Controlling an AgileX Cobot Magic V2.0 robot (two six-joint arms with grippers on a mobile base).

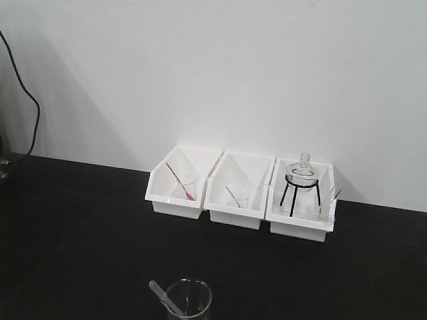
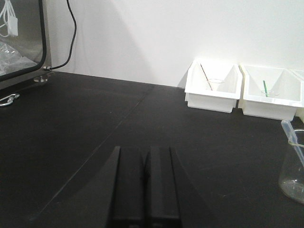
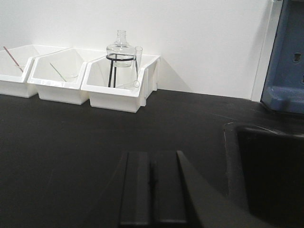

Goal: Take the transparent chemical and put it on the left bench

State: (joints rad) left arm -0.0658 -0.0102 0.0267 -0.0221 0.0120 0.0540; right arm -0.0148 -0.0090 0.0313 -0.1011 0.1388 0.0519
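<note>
Matte black benchtop (image 1: 80,227) runs back to a plain white wall and carries everything in sight. Low over it, the left gripper (image 2: 145,183) shows its two dark fingers pressed flat together with only a thin seam between them, holding nothing. Ahead and to the right of that gripper, the slim translucent whitish plastic dropper (image 2: 293,141) leans tilted inside a clear glass beaker (image 2: 293,173), its upper end sticking out above the rim; in the front view the same dropper (image 1: 167,299) slants up to the left out of the beaker (image 1: 189,301), near the lower edge. Further ahead of the left gripper, against the wall, stands a row of three white plastic bins (image 1: 175,190); the nearest to it holds a thin red-tipped stick (image 1: 180,181) and a small glass.

The right gripper (image 3: 152,185) likewise has its dark fingers closed together, empty, above the bench. Ahead and to its left, the closest bin (image 3: 114,92) holds a round glass flask (image 3: 119,47) on a black wire tripod. To its right the benchtop drops into a dark recessed basin (image 3: 266,171)
</note>
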